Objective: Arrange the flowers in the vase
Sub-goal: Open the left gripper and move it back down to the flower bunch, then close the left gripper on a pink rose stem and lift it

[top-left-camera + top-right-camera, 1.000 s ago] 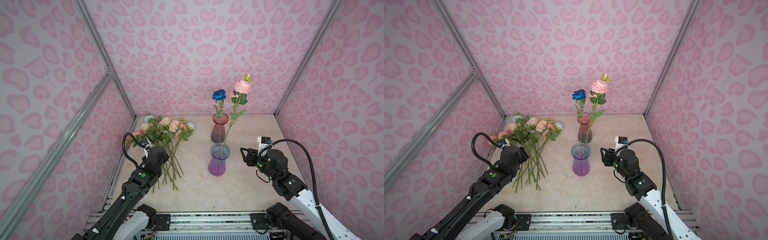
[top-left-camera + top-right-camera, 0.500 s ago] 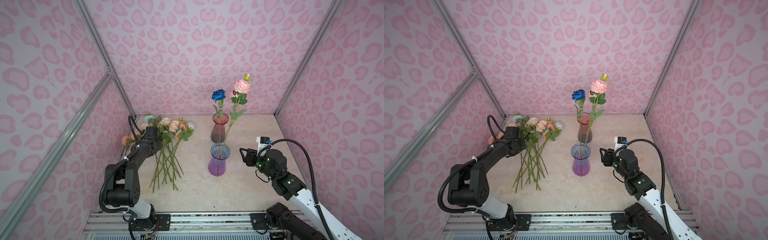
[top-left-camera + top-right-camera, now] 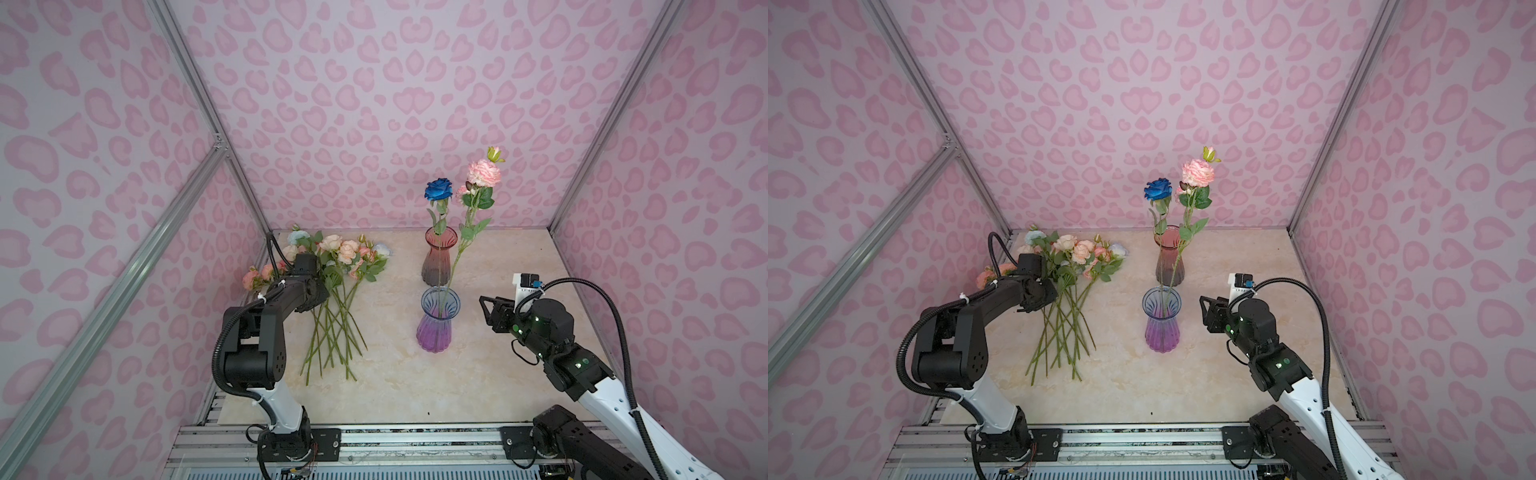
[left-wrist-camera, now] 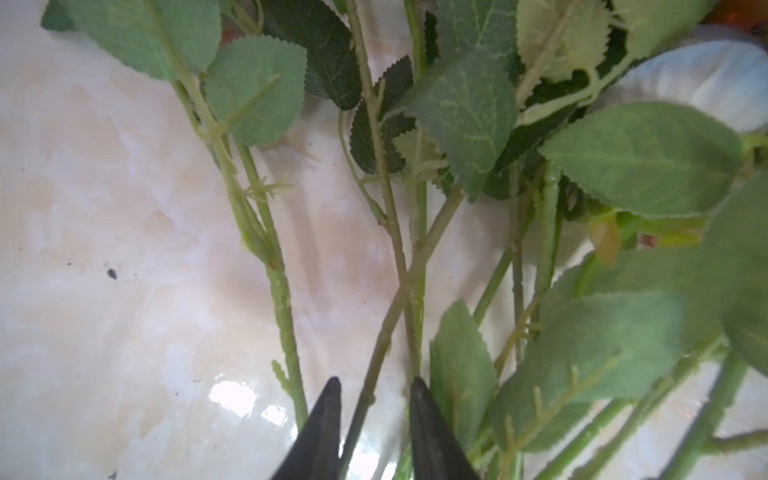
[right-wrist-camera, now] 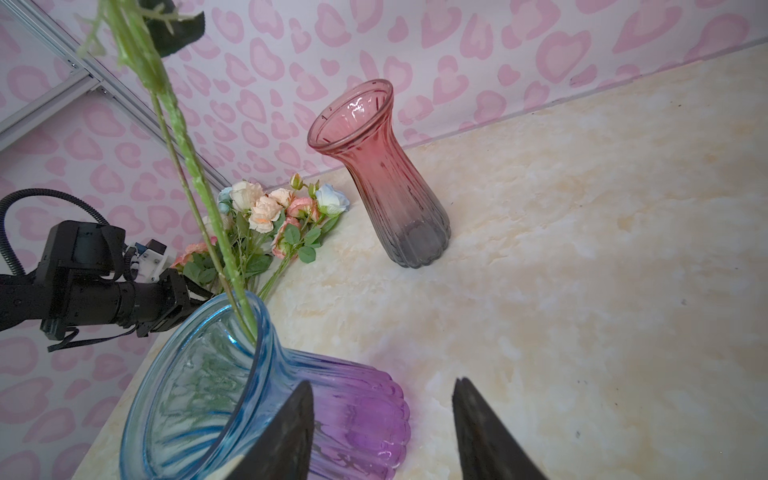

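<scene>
The left claw (image 4: 374, 386), narrow, straddles one thin green stem (image 4: 385, 332) among the artificial pink, peach and pale-blue roses (image 3: 336, 253) heaped on the marbled counter (image 3: 415, 386). Crossing stems beside its tips may snag and lift too. The right claw (image 5: 382, 382), wide and empty, hangs by the ribbed blue-purple glass vase (image 5: 357, 415).

Left gripper (image 4: 374, 382) reached into the flowers (image 3: 348, 249) — jaws narrower; stems between.

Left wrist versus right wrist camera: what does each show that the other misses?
Left wrist only: the tips of the left gripper, apart, astride one green stem. Right wrist only: the open right gripper, the blue-purple vase holding a tall stem, the red vase, the left arm. Both: the flowers lying on the marble table.
</scene>
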Tool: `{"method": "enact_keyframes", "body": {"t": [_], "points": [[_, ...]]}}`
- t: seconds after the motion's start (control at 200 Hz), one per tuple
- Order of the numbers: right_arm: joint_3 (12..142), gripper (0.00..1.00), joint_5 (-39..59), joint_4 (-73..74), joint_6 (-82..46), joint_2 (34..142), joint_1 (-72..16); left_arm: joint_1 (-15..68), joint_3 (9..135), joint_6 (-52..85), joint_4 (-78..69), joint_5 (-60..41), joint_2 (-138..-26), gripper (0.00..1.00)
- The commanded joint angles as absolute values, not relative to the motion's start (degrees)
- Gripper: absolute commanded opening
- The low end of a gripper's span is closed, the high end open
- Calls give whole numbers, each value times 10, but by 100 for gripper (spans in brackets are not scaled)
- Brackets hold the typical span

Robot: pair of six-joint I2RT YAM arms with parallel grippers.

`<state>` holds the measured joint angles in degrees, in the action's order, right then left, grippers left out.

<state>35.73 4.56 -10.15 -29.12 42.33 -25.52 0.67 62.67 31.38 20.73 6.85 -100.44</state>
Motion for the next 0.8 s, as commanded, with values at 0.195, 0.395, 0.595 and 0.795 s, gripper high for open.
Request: {"method": "enact_keyframes", "body": {"t": [0.195, 0.395, 0.595, 0.795], "points": [[358, 55, 44, -92, -284, 423, -255, 4, 624, 294, 208, 73, -983, 6], [366, 55, 54, -82, -286, 437, -251, 3, 611, 282, 225, 83, -934, 4], [376, 55, 61, -82, -291, 447, -251, 4, 597, 282, 238, 79, -858, 4], [380, 55, 53, -85, -288, 440, -251, 11, 601, 293, 258, 47, -789, 4]]}}
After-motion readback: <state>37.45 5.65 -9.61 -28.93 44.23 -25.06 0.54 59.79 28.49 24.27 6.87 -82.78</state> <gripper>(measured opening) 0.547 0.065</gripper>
